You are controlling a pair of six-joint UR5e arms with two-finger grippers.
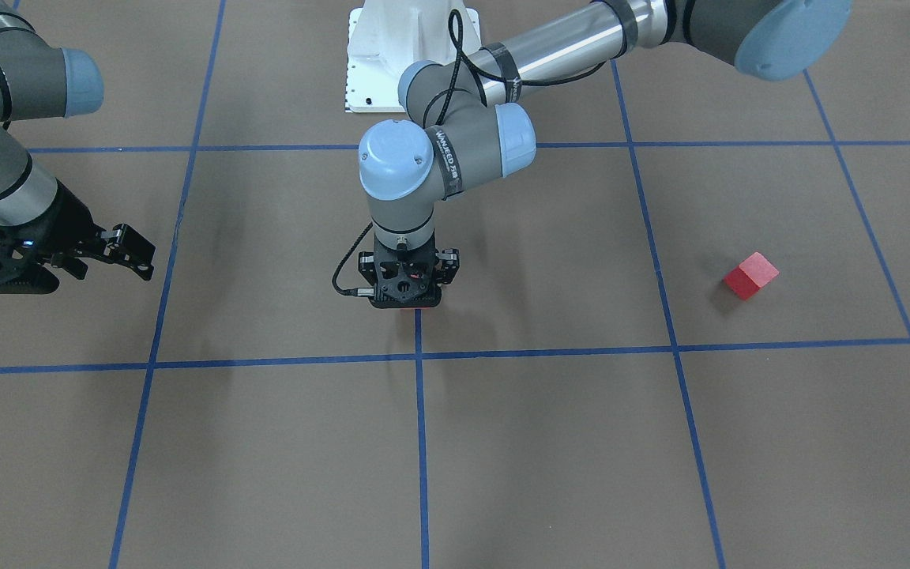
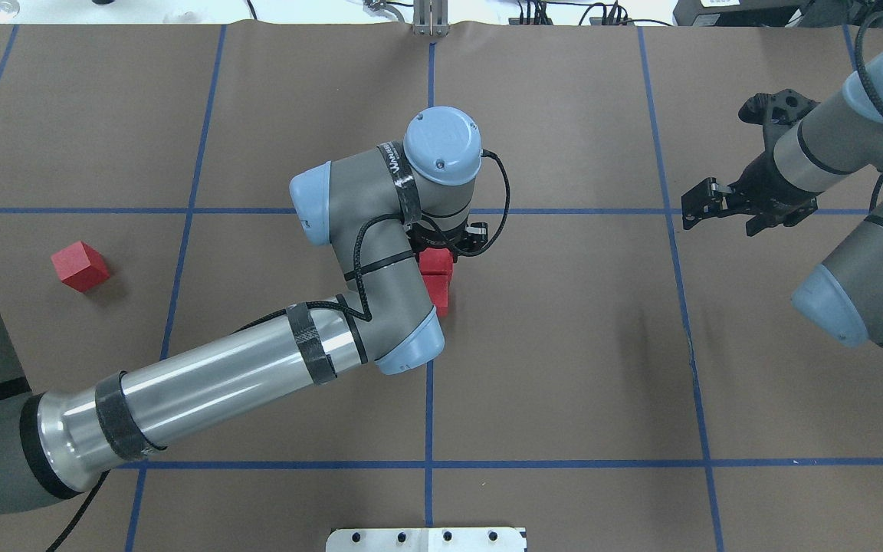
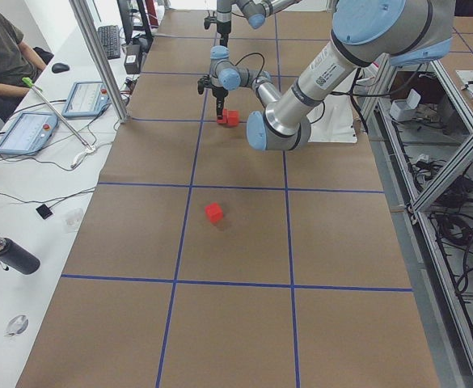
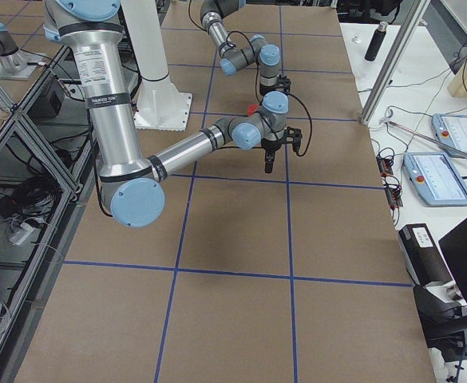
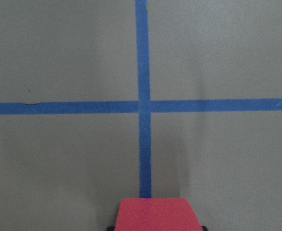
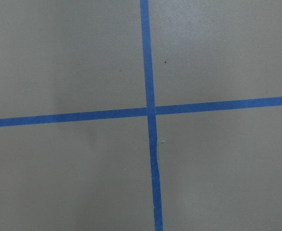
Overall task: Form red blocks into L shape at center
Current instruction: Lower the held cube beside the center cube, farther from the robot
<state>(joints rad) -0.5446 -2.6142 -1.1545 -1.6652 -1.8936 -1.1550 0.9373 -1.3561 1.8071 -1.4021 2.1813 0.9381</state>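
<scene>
My left gripper [image 1: 407,300] points straight down near the table's centre, low over the paper, shut on a red block [image 5: 155,214] that sits just short of a tape crossing [image 5: 144,106]. In the overhead view this block [image 2: 435,262] touches a second red block [image 2: 439,297] on its near side. The third red block [image 2: 80,265] lies alone far to the left, but far to the right in the front view [image 1: 750,275]. My right gripper [image 2: 698,203] hovers open and empty at the right.
Brown paper with a blue tape grid [image 1: 419,356] covers the table. The robot's white base [image 1: 392,55] stands at the robot's side of the table. Tablets and a bottle lie on the side bench [image 3: 26,129].
</scene>
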